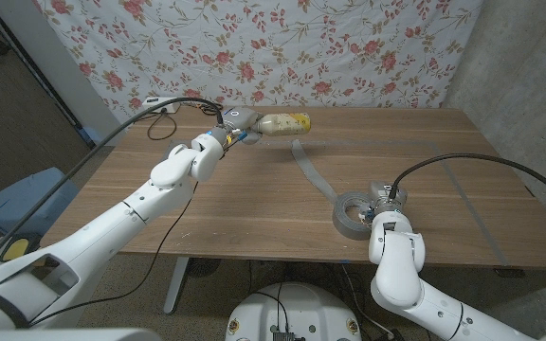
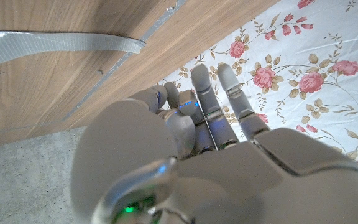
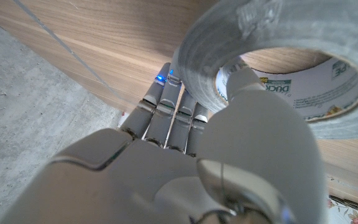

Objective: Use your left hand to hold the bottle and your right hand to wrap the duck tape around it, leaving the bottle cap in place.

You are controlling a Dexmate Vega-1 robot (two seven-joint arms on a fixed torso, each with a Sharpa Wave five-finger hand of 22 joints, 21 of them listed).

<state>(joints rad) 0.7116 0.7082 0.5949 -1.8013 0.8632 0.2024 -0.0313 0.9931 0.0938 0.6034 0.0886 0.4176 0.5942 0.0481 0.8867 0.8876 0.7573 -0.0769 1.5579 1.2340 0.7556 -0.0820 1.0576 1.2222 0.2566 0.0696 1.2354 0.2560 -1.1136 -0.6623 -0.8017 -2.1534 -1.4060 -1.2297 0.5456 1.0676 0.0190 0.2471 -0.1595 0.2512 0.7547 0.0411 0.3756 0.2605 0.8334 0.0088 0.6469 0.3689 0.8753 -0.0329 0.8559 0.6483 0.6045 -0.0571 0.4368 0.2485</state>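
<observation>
Right hand [image 1: 384,204] at the near table edge gripping the tape roll [image 1: 354,210], thumb through its core, grey tape strip [image 1: 311,170] running across the wooden table [image 1: 254,204], left hand [image 1: 226,131] farther back holding the bottle [image 1: 284,123] sideways above the table's far side

The desk [image 1: 254,199] is brown wood with a fine straight grain and a smooth, matt finish. On it the roll of duck tape [image 1: 354,210] is dull silver-grey with a faintly woven, cloth-like face; its core, seen in the right wrist view, is printed white card. The loose tape strip [image 1: 313,175] running from the roll has a slight sheen. Both hands, left [image 1: 226,128] and right [image 1: 384,196], are smooth grey plastic with a soft gloss. The bottle [image 1: 284,123] looks like glossy plastic. Behind the desk hangs a matt flowered cloth [image 1: 282,47].
</observation>
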